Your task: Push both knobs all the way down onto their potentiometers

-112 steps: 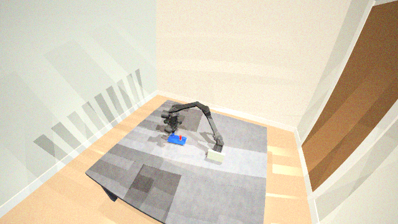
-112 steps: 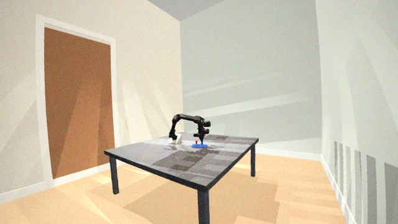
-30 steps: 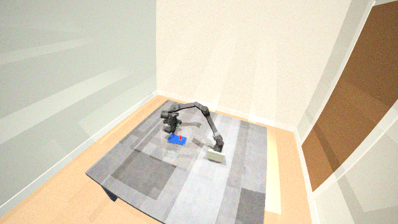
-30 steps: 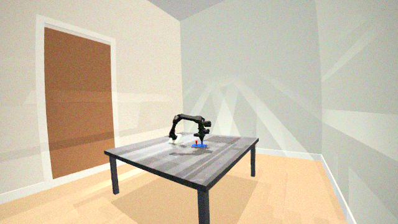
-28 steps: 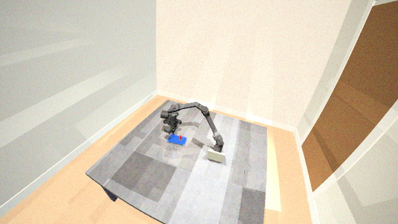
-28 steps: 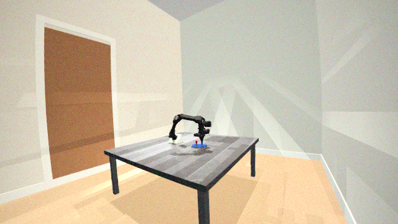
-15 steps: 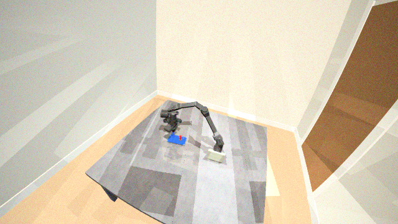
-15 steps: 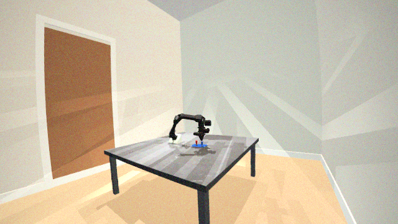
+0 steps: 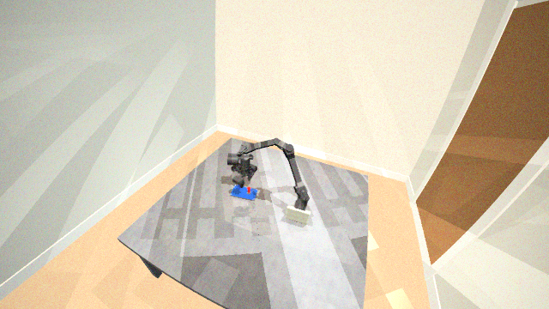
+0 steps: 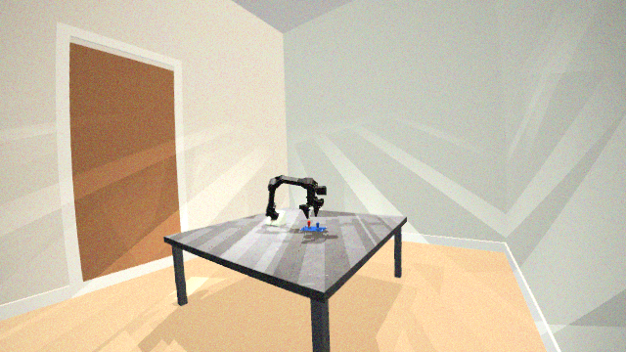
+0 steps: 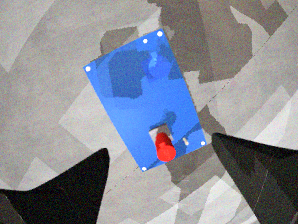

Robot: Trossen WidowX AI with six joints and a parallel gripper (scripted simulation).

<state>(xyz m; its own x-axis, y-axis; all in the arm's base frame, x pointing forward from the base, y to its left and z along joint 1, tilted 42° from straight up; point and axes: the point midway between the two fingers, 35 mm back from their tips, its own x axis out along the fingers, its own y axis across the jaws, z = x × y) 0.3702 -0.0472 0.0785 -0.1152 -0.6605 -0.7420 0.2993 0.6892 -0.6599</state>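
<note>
Where 1 open tool (image 9: 240,182) (image 10: 311,216) (image 11: 161,147) hangs, 2 knobs, 1 board (image 9: 238,196) (image 10: 307,229) (image 11: 131,117).

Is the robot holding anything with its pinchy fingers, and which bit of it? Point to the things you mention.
No, nothing is held. The gripper (image 10: 311,216) (image 11: 161,147) is open, and the red knob (image 10: 309,223) (image 11: 165,150) stands on the blue board (image 9: 244,196) (image 11: 135,112).

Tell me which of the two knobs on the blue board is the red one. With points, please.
The red knob (image 9: 249,190) (image 10: 309,223) (image 11: 165,149) stands nearest the board edge that lies between the end effector's fingertips in the wrist view; the other is blue (image 10: 318,225) (image 11: 157,66).
</note>
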